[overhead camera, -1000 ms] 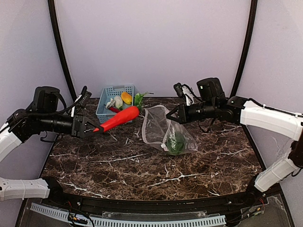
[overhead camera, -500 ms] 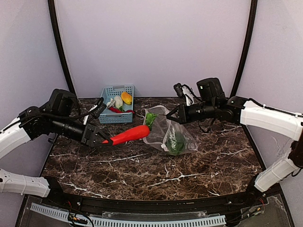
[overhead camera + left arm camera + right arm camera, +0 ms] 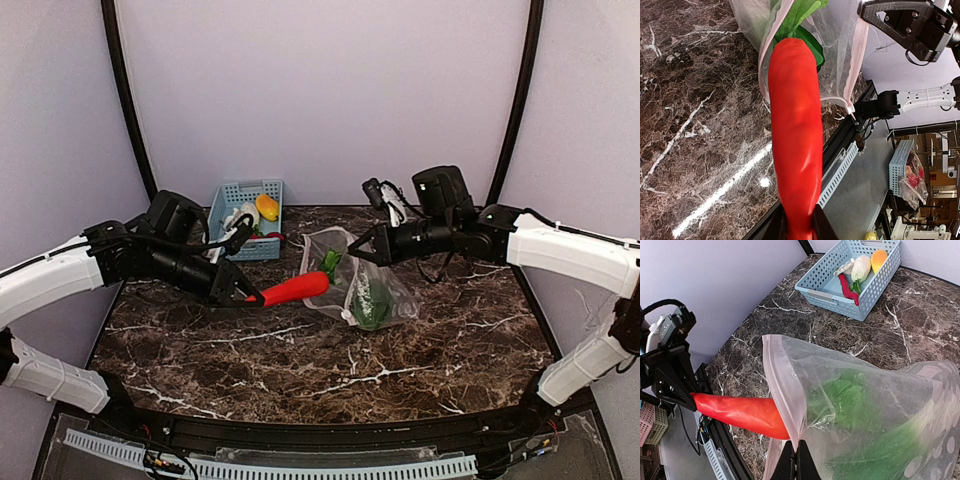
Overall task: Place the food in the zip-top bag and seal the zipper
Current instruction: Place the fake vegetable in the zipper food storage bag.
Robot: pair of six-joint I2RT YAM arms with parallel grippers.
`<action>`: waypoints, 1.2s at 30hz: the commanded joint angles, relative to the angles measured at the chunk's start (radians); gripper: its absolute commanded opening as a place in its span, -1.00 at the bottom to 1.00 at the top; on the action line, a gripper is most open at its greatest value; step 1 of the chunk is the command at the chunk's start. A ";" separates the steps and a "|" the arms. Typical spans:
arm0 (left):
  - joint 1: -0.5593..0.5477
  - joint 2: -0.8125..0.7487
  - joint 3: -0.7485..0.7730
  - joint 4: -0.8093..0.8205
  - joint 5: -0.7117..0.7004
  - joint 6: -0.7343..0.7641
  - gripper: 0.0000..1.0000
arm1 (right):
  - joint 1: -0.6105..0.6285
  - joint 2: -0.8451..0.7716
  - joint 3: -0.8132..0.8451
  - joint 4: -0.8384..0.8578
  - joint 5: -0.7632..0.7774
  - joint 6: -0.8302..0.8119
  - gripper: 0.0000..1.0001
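Now, surface: dark veined marble table (image 3: pixel 300 360), lilac wall (image 3: pixel 320 100) behind.
Left gripper (image 3: pixel 252 296): your arm stretched low, fingers clamped on long red-orange one (image 3: pixel 295 289), its far end at zip-top bag (image 3: pixel 395 300) mouth.
Right gripper (image 3: pixel 350 255): pinching that bag's rim.

arms (image 3: pixel 565 250): white shells | wrists (image 3: pixel 450 238): black | cables (image 3: pixel 662 302): black, looped

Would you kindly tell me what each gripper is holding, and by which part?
Left gripper: long red-orange vegetable, by its tapered end. Right gripper: zip-top bag, by the zipper.
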 commanded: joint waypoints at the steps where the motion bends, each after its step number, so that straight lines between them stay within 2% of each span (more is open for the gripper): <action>1: -0.005 0.038 0.026 0.094 -0.020 -0.050 -0.99 | 0.015 0.003 0.033 0.007 0.024 0.002 -1.00; 5: -0.016 0.070 0.029 0.156 -0.066 -0.083 -0.99 | 0.019 0.016 0.040 0.000 0.057 0.031 -1.00; 12: -0.096 0.147 0.030 0.280 -0.182 -0.151 -0.99 | 0.043 0.054 0.063 -0.006 0.101 0.039 -1.00; 22: -0.152 0.315 0.123 0.320 -0.348 -0.154 -0.99 | 0.083 0.107 0.095 -0.021 0.171 0.056 -1.00; 34: -0.184 0.482 0.153 0.428 -0.397 -0.204 -0.99 | 0.114 0.157 0.120 0.002 0.185 0.099 -1.00; 36: -0.186 0.492 0.128 0.505 -0.421 -0.220 -0.99 | 0.118 0.163 0.122 0.009 0.188 0.109 -1.00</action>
